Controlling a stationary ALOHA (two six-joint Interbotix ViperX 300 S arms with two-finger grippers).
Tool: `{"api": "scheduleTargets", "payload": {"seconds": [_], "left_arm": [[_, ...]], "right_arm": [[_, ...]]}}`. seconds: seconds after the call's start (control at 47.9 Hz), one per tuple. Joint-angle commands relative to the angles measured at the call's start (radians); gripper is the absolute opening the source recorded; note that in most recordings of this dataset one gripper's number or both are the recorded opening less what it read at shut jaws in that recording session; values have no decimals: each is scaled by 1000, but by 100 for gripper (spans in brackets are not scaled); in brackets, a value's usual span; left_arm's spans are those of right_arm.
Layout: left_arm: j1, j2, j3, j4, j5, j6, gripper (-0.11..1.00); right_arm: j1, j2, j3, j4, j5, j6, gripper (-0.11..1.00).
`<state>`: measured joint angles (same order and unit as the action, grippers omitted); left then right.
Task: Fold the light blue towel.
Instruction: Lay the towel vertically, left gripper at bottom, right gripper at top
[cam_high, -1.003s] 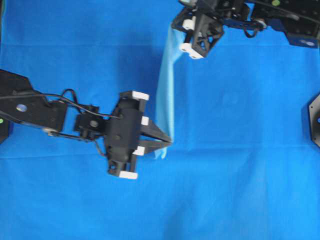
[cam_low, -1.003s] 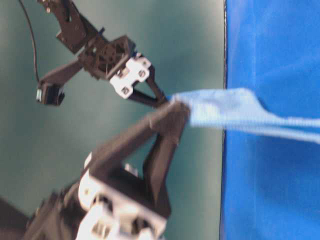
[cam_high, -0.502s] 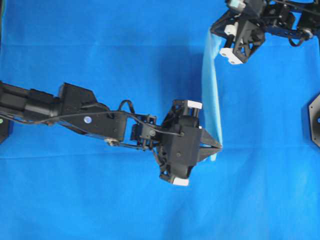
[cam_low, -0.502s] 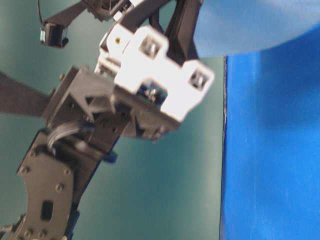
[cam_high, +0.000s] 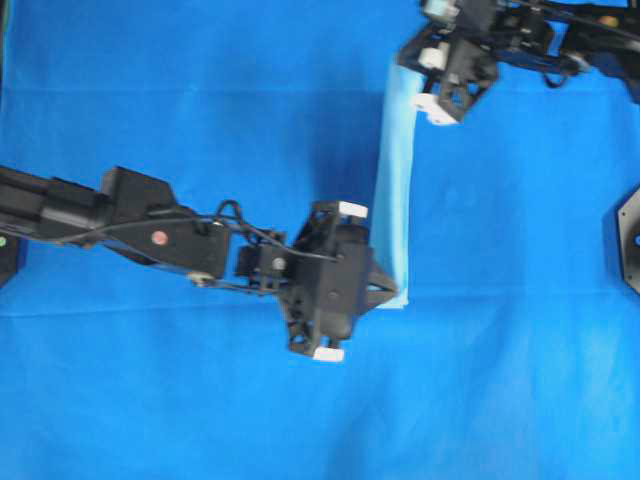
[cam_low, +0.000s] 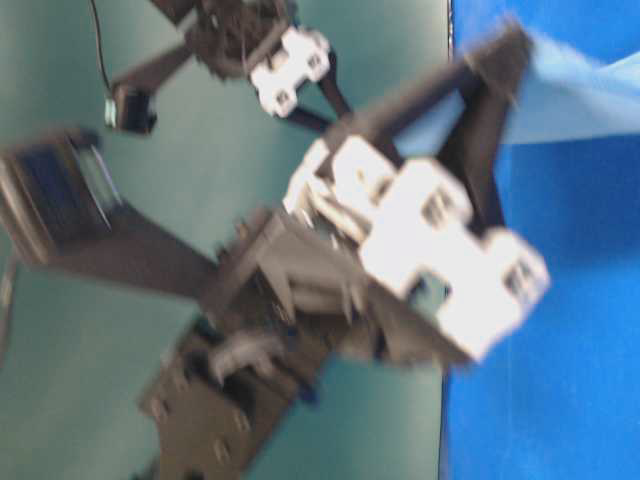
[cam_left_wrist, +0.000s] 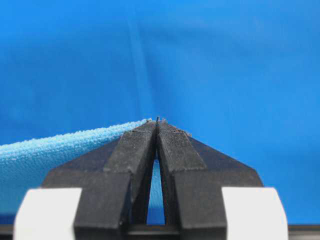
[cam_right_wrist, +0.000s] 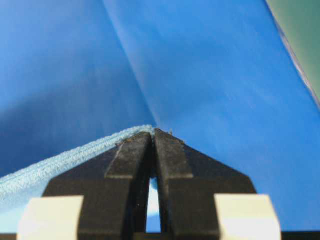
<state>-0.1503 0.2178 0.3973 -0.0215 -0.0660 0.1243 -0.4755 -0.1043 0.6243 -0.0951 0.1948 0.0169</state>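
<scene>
Since half a second ago the thin pale sky-blue microfibre towel (cam_high: 391, 200) has shifted left in the overhead view, both arms going with it; a full second back it hung further left still, so it went right, then came part way back. Left black pincer (cam_high: 398, 291) now sits lower-centre, pinching the towel's near corner; right black pincer (cam_high: 400, 62) pinches the far corner at top. Both are clamped tight on the hem, fingers (cam_left_wrist: 172, 142) pressed together with cloth between, same in the right wrist view (cam_right_wrist: 127, 150). Towel is stretched as a narrow strip between the two pincers, hanging over the large deep royal-blue cloth sheet (cam_high: 200, 100) covering the worktop. Whether its lower edge touches the sheet: cannot tell. Table-level view is blurred; left pincer (cam_low: 510, 45) fills it, towel (cam_low: 580, 95) trailing right.

Count: one towel, one sheet, two arms, two pincers. One dark mount (cam_high: 628, 240) at the right edge.
</scene>
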Motion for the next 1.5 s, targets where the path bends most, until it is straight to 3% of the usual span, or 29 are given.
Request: {"api": "scheduleTargets", "payload": {"seconds": [0.0, 0.188, 0.334, 0.961, 1.087, 1.254, 1.317, 1.379, 1.484], "left_arm": [[-23, -57, 34, -2, -20, -17, 1], [-23, -107, 150, -2, -78, -72, 1], [-23, -138, 212, -3, -103, -78, 1], [-2, -130, 201, -2, -114, -61, 3], [5, -127, 193, -2, -118, -58, 20], [20, -137, 195, -2, -109, -48, 64], [23, -152, 199, -2, -94, -31, 76], [25, -175, 206, -2, -71, -14, 81], [34, -219, 218, -2, -31, 3, 80]], "right_arm": [[5, 34, -69, -6, -23, 2, 2], [29, 124, -147, -6, -23, 0, 2], [35, 158, -178, -6, -26, 0, 2], [46, 183, -184, -6, -32, -38, 2], [46, 183, -184, -8, -35, -44, 5], [48, 183, -183, -28, -52, -83, 53], [48, 183, -183, -29, -51, -91, 64], [48, 183, -183, -28, -49, -92, 59], [48, 175, -176, -28, -46, -94, 55]]}}
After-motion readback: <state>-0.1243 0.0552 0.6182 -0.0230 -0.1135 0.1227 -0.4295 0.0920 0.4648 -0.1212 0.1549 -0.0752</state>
